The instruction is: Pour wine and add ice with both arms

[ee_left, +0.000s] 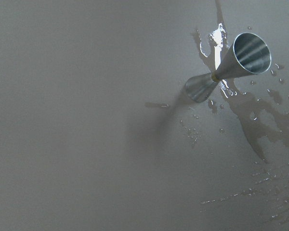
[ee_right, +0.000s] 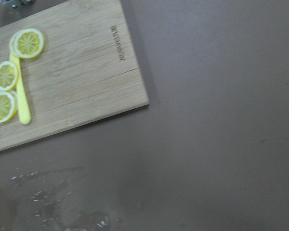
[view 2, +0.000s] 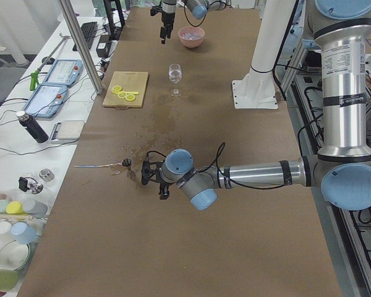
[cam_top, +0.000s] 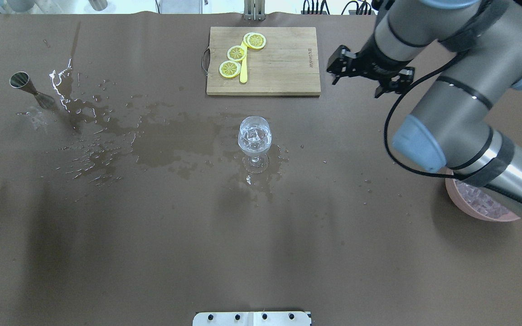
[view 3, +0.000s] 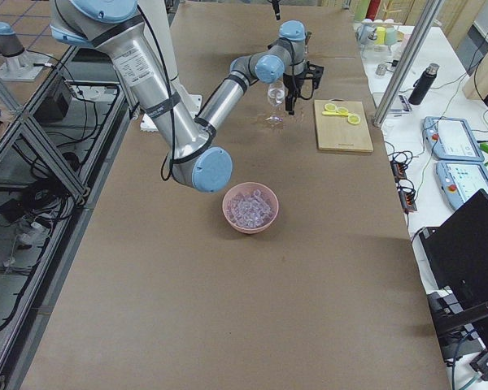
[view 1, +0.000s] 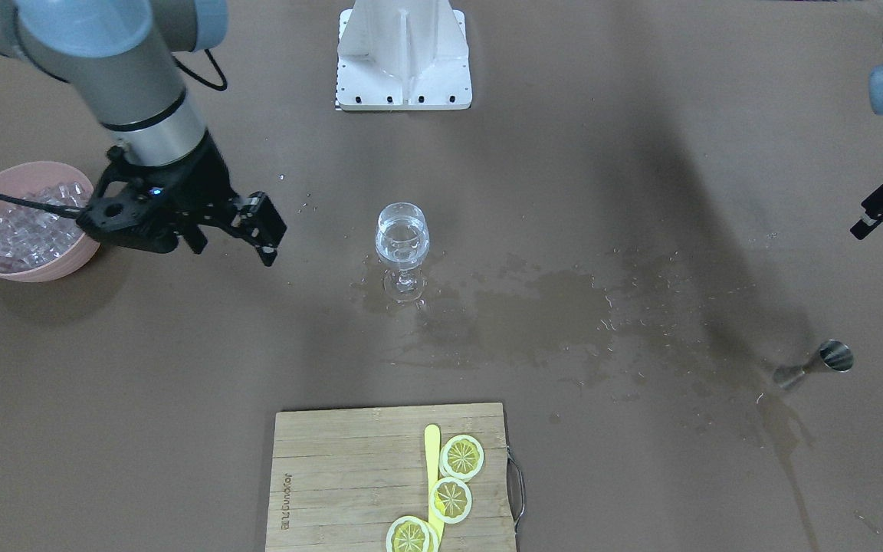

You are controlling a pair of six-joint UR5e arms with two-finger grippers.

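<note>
A wine glass (view 1: 402, 245) stands mid-table, holding clear wine and a few ice cubes (cam_top: 254, 134). More ice fills a pink bowl (view 1: 24, 230) on the robot's right side. My right gripper (view 1: 234, 253) hovers open and empty between the bowl and the glass, above bare table; it also shows as the right gripper (cam_top: 356, 88) near the cutting board's corner. A steel jigger (view 1: 817, 364) stands upright in a wet patch on the robot's left side. My left gripper (view 1: 880, 232) hangs open and empty a short way from the jigger (ee_left: 229, 65).
A wooden cutting board (view 1: 334, 475) with several lemon slices (view 1: 451, 498) and a yellow knife lies at the operators' edge. Spilled liquid (view 1: 533, 307) spreads from the glass towards the jigger. The white base block (view 1: 403, 54) stands on the robot's side.
</note>
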